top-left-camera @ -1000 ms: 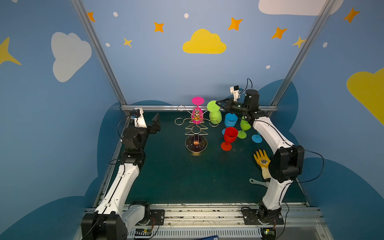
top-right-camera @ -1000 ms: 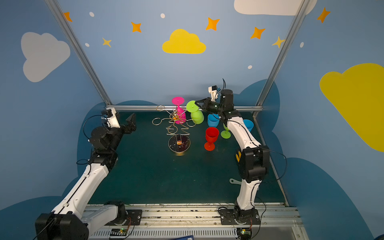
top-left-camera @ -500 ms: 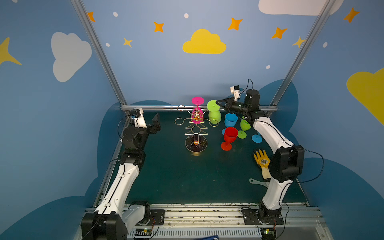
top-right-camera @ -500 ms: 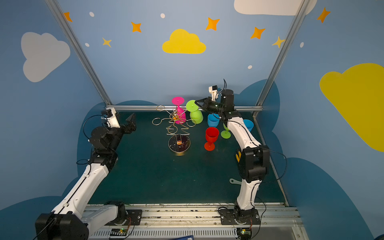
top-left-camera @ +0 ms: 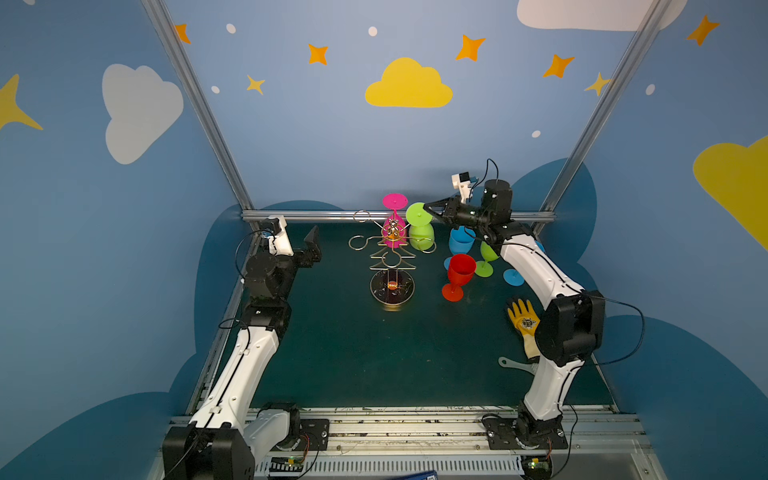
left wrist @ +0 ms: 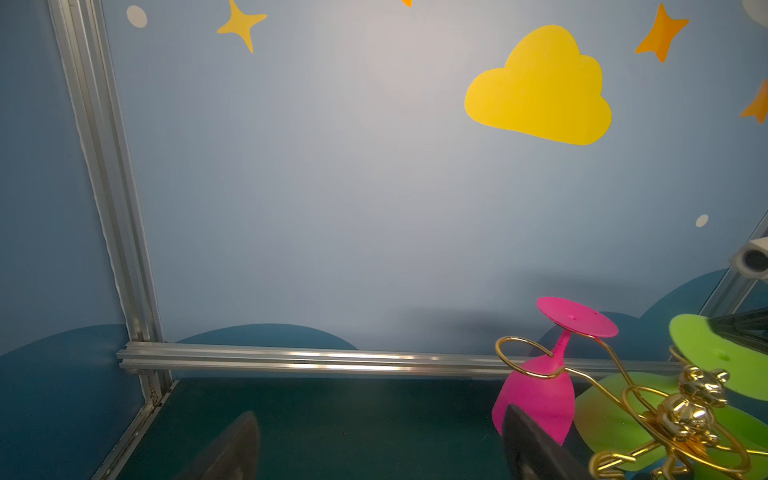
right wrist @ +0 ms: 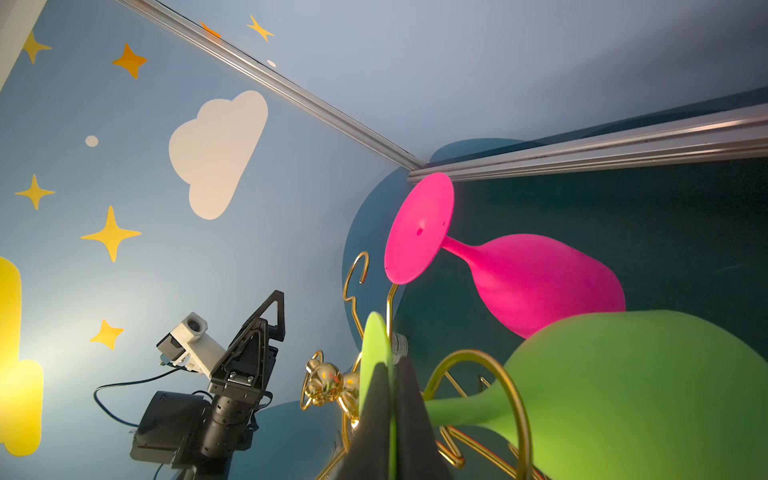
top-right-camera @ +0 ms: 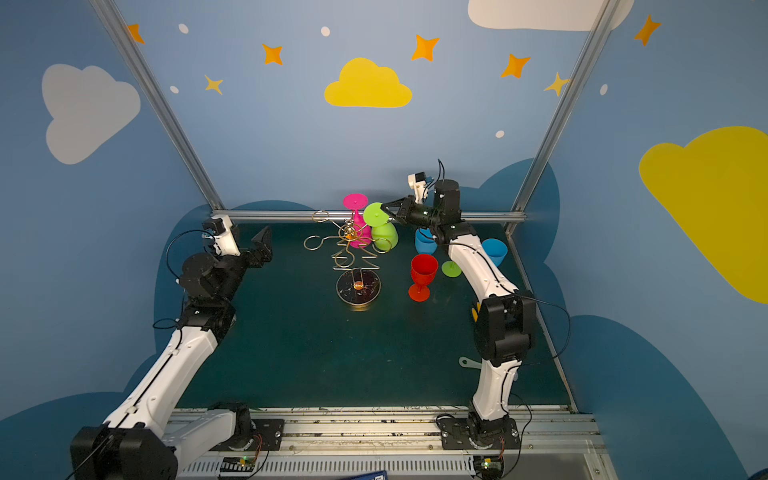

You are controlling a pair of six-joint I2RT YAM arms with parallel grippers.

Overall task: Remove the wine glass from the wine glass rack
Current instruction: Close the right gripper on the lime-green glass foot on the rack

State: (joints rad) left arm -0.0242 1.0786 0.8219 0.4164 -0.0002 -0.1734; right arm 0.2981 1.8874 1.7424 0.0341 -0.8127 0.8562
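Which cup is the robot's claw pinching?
The upside-down green wine glass on the gold rack: the right gripper is shut on its round foot. The pink glass beside it hangs untouched. The other green glass stands upright.

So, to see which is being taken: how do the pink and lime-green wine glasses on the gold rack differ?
The right gripper is shut on the foot of the lime-green plastic wine glass; the pink plastic wine glass is untouched. Colours: lime-green versus pink. Both hang upside down on the gold wire rack.

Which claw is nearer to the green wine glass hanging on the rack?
Right. The right claw is shut on the foot of the green wine glass; the left claw stands open, apart from it, on the far side of the wine glass rack.
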